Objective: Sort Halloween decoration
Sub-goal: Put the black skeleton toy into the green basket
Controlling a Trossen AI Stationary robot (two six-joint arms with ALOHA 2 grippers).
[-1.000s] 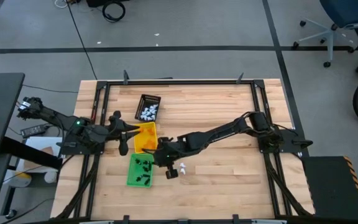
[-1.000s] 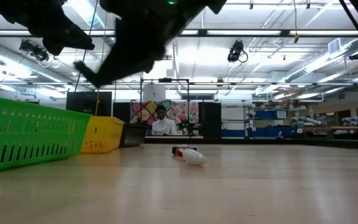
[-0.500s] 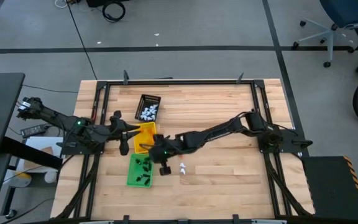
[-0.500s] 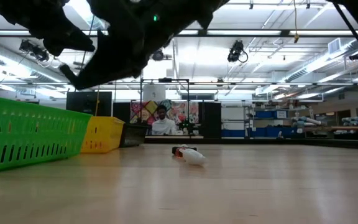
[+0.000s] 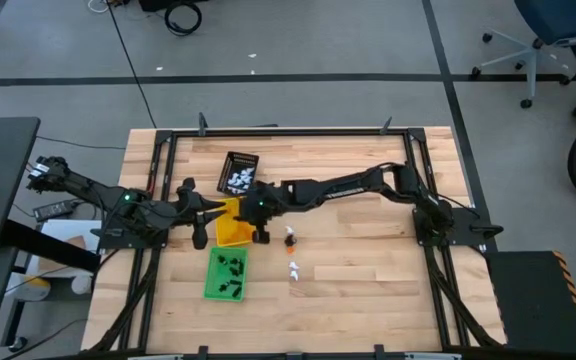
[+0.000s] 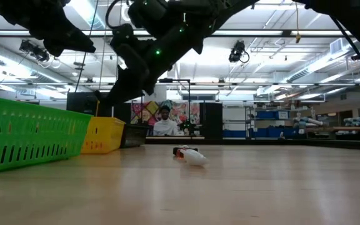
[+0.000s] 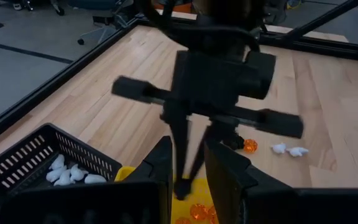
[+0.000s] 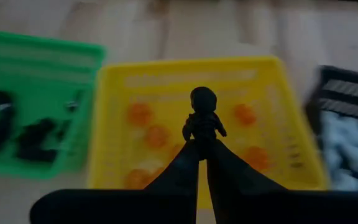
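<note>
1. Now over yellow tray (image 5: 231,222): right hand (image 8: 202,144), moved up from beside green tray (image 5: 225,274).
2. Clamped shut on black trinket (image 8: 203,118); belongs in green.
3. Left hand (image 7: 188,169) slightly open, empty.

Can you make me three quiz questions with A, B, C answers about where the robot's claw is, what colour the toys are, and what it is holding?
1. Where is the right gripper?
A. over the yellow tray
B. over the floor
C. at the table's far right corner

2. What colour are the trinkets in the black tray?
A. orange
B. white
C. blue

3. What is the right gripper doing?
A. wide open, holding nothing
B. holding a tray
C. shut on a small black figure

Answers: 1 A, the high view shows it at the yellow tray's edge and its wrist view looks onto that tray. 2 B, white pieces fill it. 3 C, the wrist view shows the fingers pinching the figure.
</note>
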